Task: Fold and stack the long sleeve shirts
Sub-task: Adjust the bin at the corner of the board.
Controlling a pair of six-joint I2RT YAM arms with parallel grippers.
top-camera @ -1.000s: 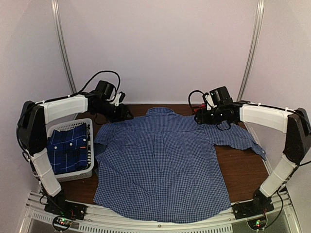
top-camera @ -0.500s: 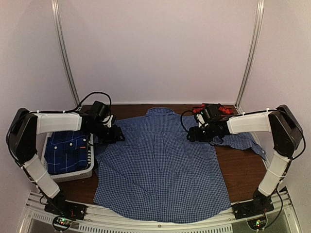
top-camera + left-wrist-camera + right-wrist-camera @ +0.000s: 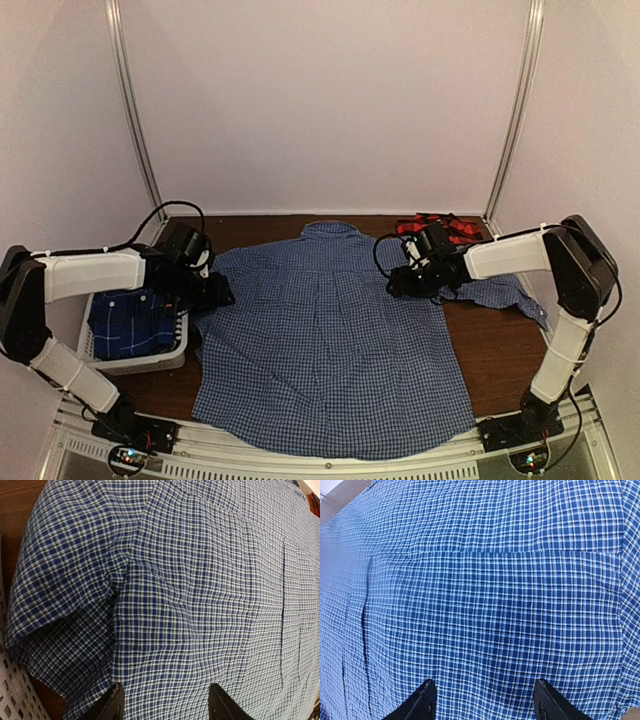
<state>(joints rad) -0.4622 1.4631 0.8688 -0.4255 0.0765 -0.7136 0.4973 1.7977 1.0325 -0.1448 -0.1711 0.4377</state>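
The blue-and-white gingham shirt (image 3: 330, 340) lies spread flat, back up, collar at the far side. My left gripper (image 3: 215, 292) hovers open over its left shoulder, by the sleeve seam (image 3: 120, 587); its gripper point in the wrist view (image 3: 165, 707) is over cloth. My right gripper (image 3: 398, 282) is open over the right shoulder; in the wrist view (image 3: 482, 702) it frames flat gingham (image 3: 485, 605). The darker blue plaid shirt (image 3: 128, 322) lies in a basket. The red-and-black plaid shirt (image 3: 440, 226) lies at the back right, partly hidden by my right arm.
A white perforated basket (image 3: 135, 358) stands at the left, touching the gingham shirt's left edge; its wall shows in the left wrist view (image 3: 12, 700). The shirt's right sleeve (image 3: 505, 290) stretches toward the right wall. Brown table (image 3: 500, 350) shows at the right.
Both arms have come down and drawn nearer, from the collar's sides to low over the shirt's shoulders. The left arm now covers part of the basket. The shirt has not moved.
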